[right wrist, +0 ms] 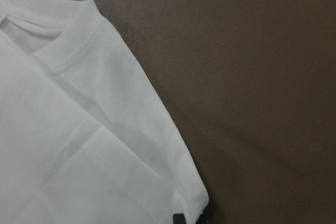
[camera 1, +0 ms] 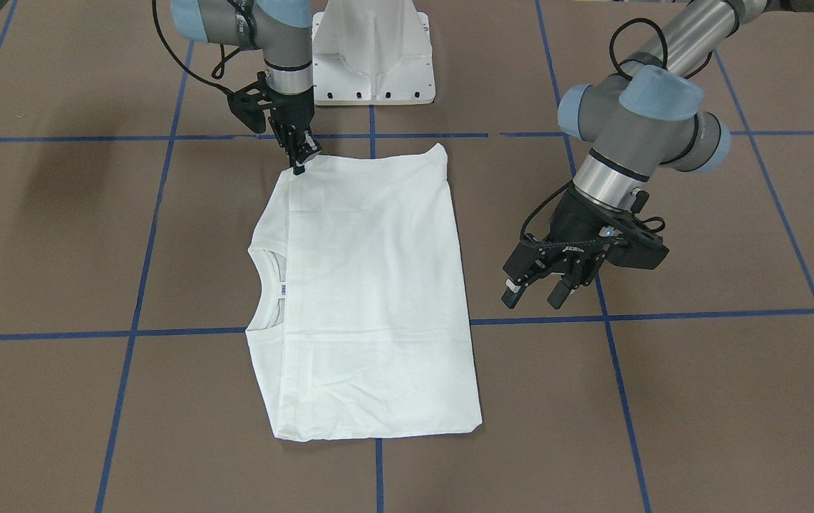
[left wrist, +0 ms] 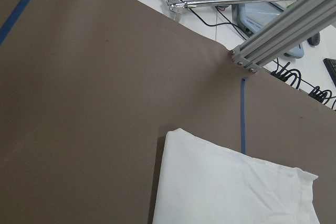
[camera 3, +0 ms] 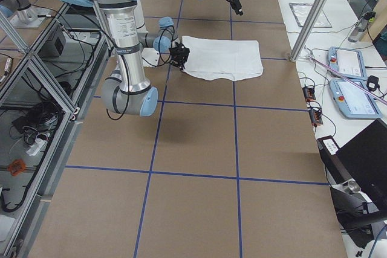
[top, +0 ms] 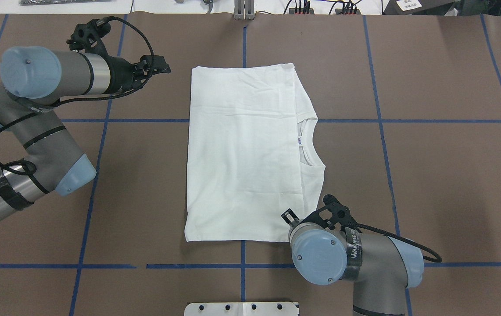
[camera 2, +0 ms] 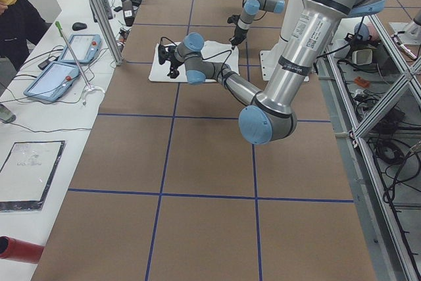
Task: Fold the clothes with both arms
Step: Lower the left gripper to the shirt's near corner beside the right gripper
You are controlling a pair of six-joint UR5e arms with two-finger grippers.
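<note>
One camera looks down over the shoulders of the robot (camera 1: 635, 107); another faces it across the table (camera 1: 58, 235). Two more sight along the table from its ends. Two wrist cameras look from close range. All six views share the white shirt (top: 241, 153).

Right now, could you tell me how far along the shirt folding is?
Done: the T-shirt lies flat as a rectangle, no sleeves sticking out. In hand: the right gripper seems to pinch one collar-side corner, jaws together; the left gripper hovers off the cloth, jaws open. Left: probably the final fold in half.
</note>
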